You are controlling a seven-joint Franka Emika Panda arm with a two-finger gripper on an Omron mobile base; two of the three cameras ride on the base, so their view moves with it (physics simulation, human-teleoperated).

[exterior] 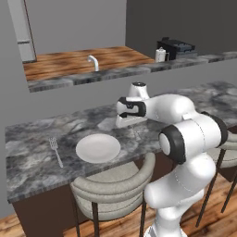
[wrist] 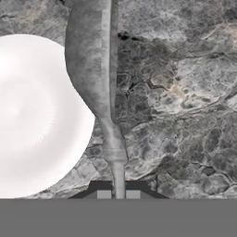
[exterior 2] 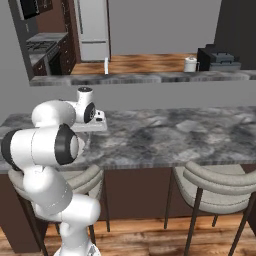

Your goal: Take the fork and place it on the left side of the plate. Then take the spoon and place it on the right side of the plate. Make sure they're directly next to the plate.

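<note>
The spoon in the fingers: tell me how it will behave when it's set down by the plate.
The spoon looks like thin rigid metal, so it probably won't flex. Pinched at the handle end between the fingers, with the bowl far out, it may pivot. Its smooth finish could slide on the polished counter beside the plate.

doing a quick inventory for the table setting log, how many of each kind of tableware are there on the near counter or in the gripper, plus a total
forks: 1, the fork lying left of the plate
plates: 1, the plate
spoons: 1, the spoon held in the gripper
total: 3
</note>
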